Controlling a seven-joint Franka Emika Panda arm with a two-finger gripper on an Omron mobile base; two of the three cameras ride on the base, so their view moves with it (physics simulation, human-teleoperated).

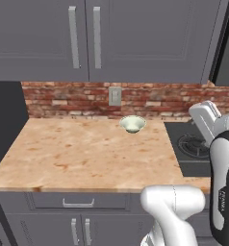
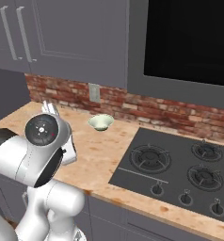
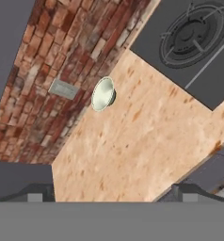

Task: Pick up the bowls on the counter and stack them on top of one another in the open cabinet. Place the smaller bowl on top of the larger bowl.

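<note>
My pincer point(image 3: 112, 195) apart, clamped on nothing, held well above counter point(image 1: 78, 158). Fingertips point(image 3: 36, 194) dark at bottom of hand view. Small pale bowl point(image 1: 132, 124) upright at far edge of counter, just beside brick wall point(image 1: 63, 98), below grey wall plate point(image 1: 115, 96). Bowl left of black stove point(image 2: 180, 164), apart from it. Same bowl in right base view point(image 2: 100, 122) and hand view point(image 3: 103, 93). Grey twin-door cabinets point(image 1: 87, 38) above wall. My arm point(image 1: 222, 168) at near right.
</note>
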